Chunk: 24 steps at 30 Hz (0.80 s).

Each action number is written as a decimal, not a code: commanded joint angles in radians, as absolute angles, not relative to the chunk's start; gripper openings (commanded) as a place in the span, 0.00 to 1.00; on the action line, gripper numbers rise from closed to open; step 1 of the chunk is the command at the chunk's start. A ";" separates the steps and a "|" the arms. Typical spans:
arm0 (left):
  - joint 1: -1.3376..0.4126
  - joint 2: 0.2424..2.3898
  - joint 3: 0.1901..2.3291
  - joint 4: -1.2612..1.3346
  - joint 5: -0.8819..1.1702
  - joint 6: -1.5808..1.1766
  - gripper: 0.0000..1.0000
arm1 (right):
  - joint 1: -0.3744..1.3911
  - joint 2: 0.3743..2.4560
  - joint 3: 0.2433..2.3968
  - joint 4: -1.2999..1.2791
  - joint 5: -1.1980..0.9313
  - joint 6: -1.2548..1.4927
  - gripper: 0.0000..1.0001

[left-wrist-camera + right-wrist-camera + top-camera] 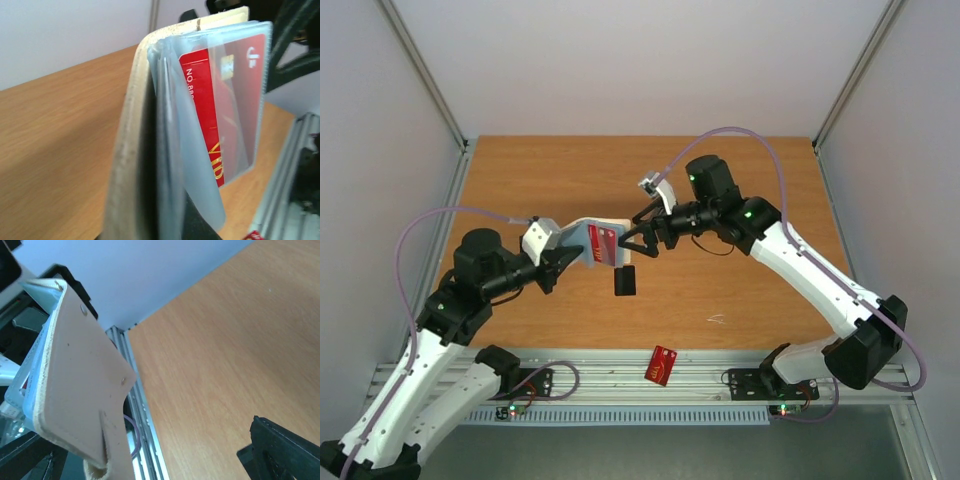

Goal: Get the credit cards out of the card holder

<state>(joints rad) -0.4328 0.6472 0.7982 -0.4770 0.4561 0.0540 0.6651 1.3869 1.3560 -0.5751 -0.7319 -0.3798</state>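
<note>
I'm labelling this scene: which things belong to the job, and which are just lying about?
Job:
card holder
sleeved red card
black card
loose red card

Lying about:
small pale mark
purple cables

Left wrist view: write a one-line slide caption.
Beige card holder open above the wooden table, one red card tucked inside.

A matt, leather-like beige card holder [80,385] is shown with glossy translucent plastic sleeves [197,175], a smooth red card [200,90] and a wood-grain surface [60,140].
</note>
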 commanded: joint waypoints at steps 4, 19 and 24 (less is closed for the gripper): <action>-0.425 0.646 0.843 -0.428 0.623 -0.070 0.00 | 0.658 1.354 1.367 -0.525 -0.941 -0.387 0.98; -0.422 0.685 0.841 -0.378 0.533 -0.133 0.00 | 0.732 1.410 1.479 -0.645 -0.729 -0.391 0.74; -0.420 0.677 0.843 -0.390 0.551 -0.147 0.00 | 0.731 1.396 1.436 -0.562 -0.722 -0.361 0.30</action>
<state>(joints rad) -0.4255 0.6830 0.8192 -0.4526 0.5133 -0.1219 0.7296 1.4029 1.4593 -0.6285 -0.7792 -0.3973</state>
